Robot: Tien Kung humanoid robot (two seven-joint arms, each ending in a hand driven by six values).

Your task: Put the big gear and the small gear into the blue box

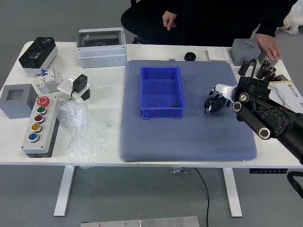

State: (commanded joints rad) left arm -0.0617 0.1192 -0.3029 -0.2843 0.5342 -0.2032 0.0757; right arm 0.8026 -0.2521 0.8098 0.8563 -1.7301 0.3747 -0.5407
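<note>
My right hand [231, 94] reaches in from the right above the blue-grey mat, fingers spread and holding nothing that I can make out. Beside its fingertips, a black toothed gear [208, 106] lies on the mat, partly covered. The white round shape just behind it is part of the hand. Left of them stands the open blue box [161, 113], with a small dark spot inside near its front right corner. The left arm is out of view.
A black round part [190, 56] sits at the mat's far edge. A button panel [41, 124], plastic bag [85, 132] and grey enclosure [102, 49] occupy the left side. At the far side a person rests one hand [269, 46] by a grey block [244, 51].
</note>
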